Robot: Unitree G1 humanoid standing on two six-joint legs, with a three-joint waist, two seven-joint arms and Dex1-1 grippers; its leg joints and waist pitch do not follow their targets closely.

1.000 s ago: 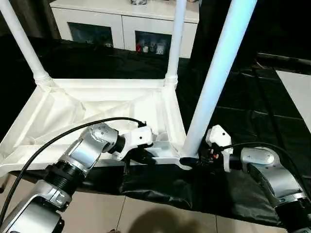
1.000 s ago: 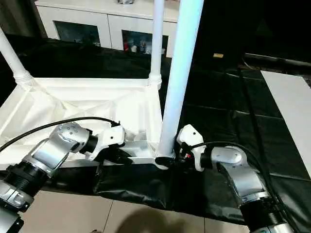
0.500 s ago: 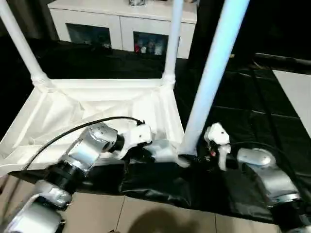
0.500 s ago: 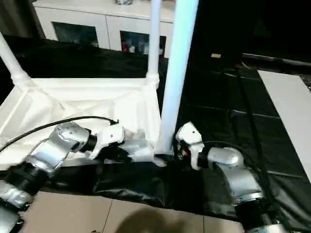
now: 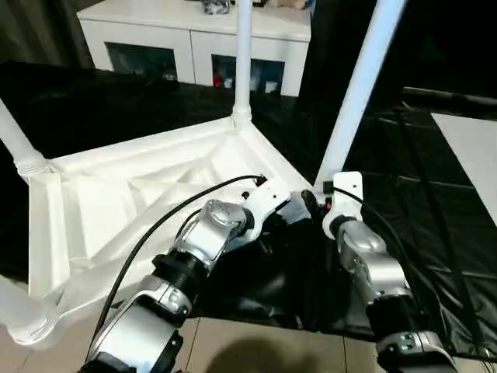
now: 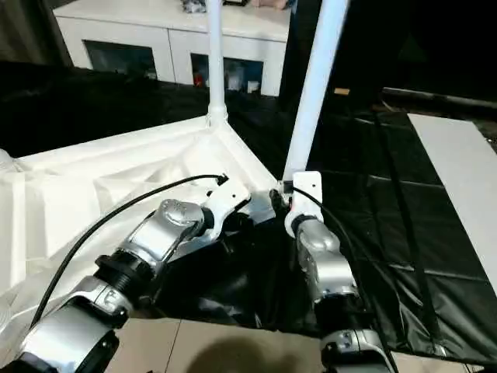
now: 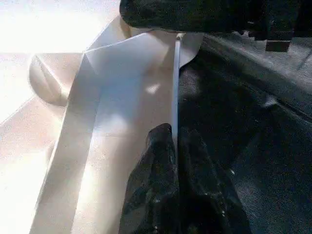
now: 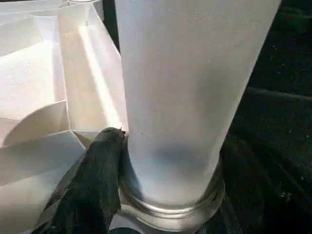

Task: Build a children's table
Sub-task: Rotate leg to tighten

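The white tabletop [image 5: 116, 202] lies upside down on black sheeting, ribbed side up and turned at an angle. One white leg [image 5: 243, 62] stands in the far corner socket and another [image 5: 17, 144] at the left corner. A third leg [image 5: 359, 85] rises from the corner nearest my hands. My right gripper [image 5: 314, 200] is shut on this leg's base [image 8: 190, 97], with one black finger [image 8: 97, 185] pressed against its side. My left gripper [image 5: 289, 211] is shut on the tabletop's thin rim [image 7: 175, 97] beside that corner, its fingers [image 7: 161, 165] pinching the edge.
A white cabinet [image 5: 194, 47] with dark glass doors stands at the back. Black sheeting [image 5: 404, 194] covers the floor under and to the right of the table. A white panel [image 5: 474, 148] lies at the far right. Pale floor tiles [image 5: 233, 350] show close to me.
The tabletop has swung round with its legs: the corner I hold has moved away from me and the left side has come nearer. My left gripper has kept its hold; the right has just closed on the leg. The camera has barely shifted.
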